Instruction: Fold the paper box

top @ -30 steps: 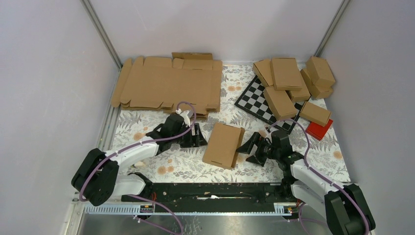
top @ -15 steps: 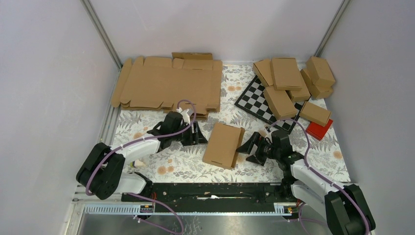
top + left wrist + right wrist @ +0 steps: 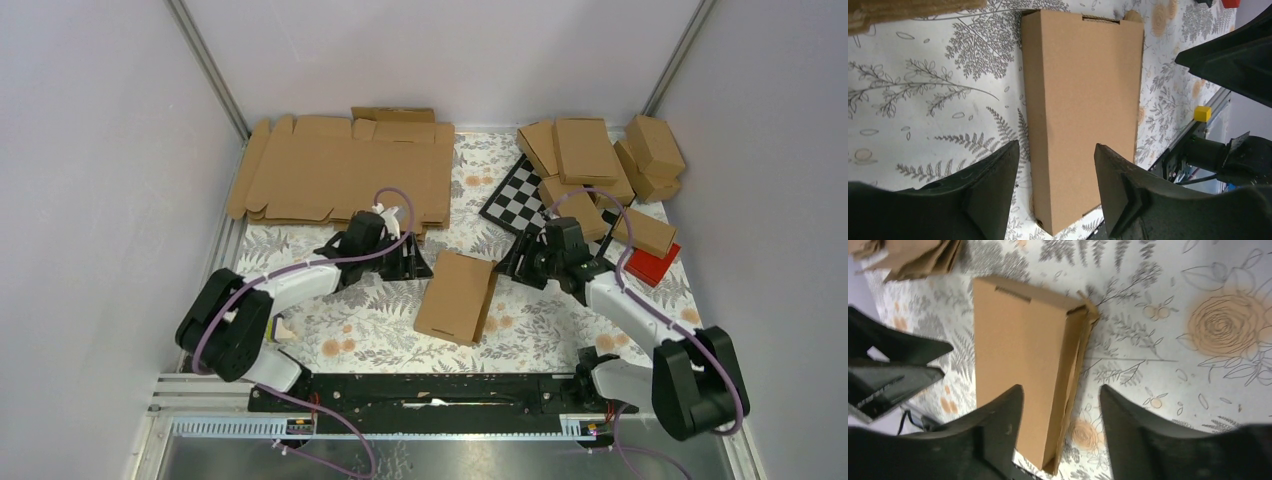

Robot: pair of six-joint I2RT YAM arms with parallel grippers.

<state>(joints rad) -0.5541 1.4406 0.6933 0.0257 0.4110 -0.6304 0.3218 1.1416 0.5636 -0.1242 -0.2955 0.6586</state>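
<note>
Brown paper box [image 3: 455,297] lies free between left gripper [image 3: 1056,146] and right gripper [image 3: 1062,387], both spread.

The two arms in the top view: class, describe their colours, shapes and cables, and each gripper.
The left arm and right arm have white links between bulky black joints, with a purple cable looping along each. The left gripper and right gripper are black, each with two broad wedge-shaped fingers tapering to blunt tips.
</note>
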